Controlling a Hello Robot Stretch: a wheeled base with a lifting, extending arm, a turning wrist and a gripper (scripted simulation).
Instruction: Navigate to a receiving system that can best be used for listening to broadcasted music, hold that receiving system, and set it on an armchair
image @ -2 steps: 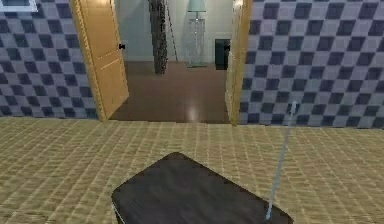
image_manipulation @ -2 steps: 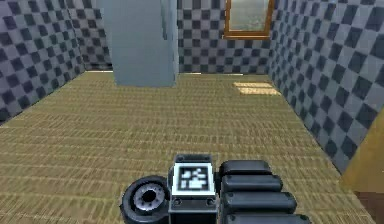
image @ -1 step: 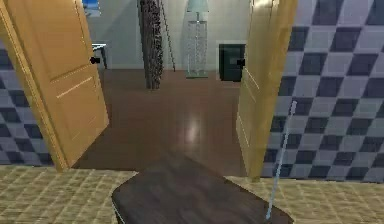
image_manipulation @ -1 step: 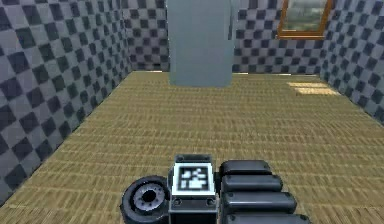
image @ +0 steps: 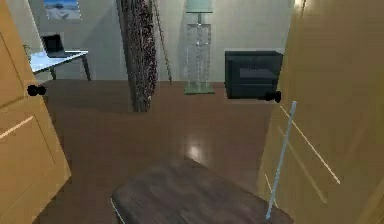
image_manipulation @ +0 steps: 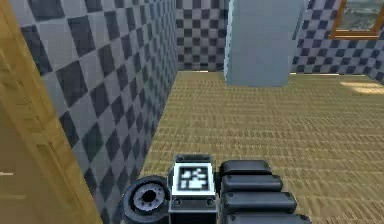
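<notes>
Ahead, past the wooden door (image: 330, 110), a dark boxy piece (image: 253, 75) stands far right, beside a tall lamp (image: 199, 45). Whether it is the radio I cannot tell. The tool (image_manipulation: 150, 198) sits near the checkered wall (image_manipulation: 110, 90). Its spread and load cannot be told.

Checkered walls (image_manipulation: 110, 90), woven tan floor (image_manipulation: 270, 130), tall pale cabinet (image_manipulation: 262, 45) at back, wooden door (image_manipulation: 28, 150) left, claw (image_manipulation: 150, 198) at bottom
</notes>
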